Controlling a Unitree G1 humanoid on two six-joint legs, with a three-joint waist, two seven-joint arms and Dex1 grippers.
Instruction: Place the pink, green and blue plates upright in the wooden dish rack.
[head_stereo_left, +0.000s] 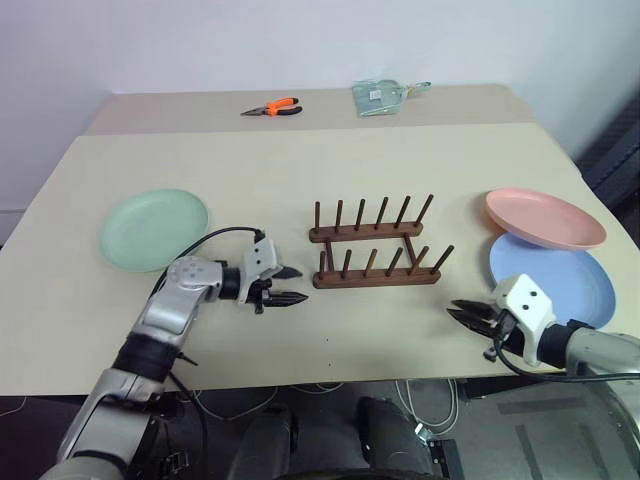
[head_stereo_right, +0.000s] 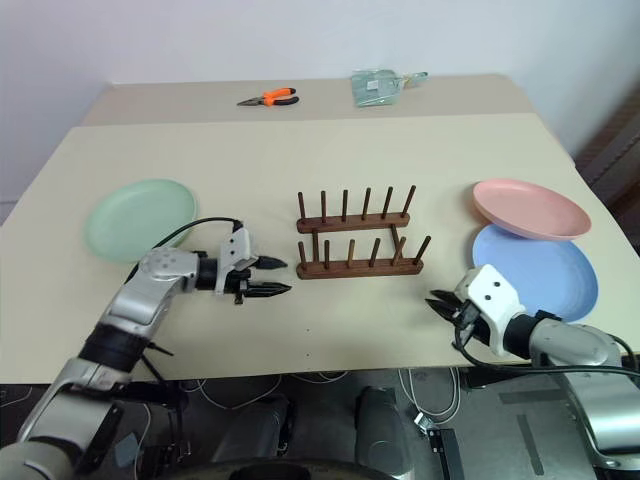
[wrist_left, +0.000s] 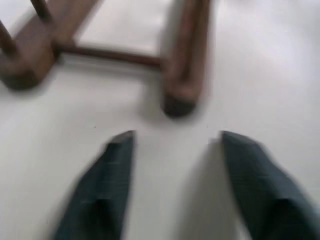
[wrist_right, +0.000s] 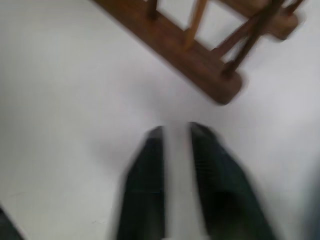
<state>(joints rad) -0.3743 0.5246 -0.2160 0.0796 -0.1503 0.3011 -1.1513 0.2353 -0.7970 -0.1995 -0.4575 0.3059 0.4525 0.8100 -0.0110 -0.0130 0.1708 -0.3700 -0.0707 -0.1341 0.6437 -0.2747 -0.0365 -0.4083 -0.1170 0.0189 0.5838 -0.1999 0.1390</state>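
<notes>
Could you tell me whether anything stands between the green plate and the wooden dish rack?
Only the left gripper and its arm, over the table between the green plate and the wooden dish rack. Otherwise that stretch is bare.

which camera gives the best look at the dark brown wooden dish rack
The left eye view: the whole dark brown wooden dish rack shows, both rails and every peg, empty. The right eye view matches it. The left wrist view catches only rail ends, a crossbar and two pegs, the right wrist view both rails' ends, a crossbar and pegs.

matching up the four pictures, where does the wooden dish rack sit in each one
Left eye view: wooden dish rack at table centre.
Right eye view: centre, slightly right.
Left wrist view: rail ends ahead of the left pincer.
Right wrist view: rail ends beyond the right pincer.
Shared landmark: the rack's upright pegs.
</notes>
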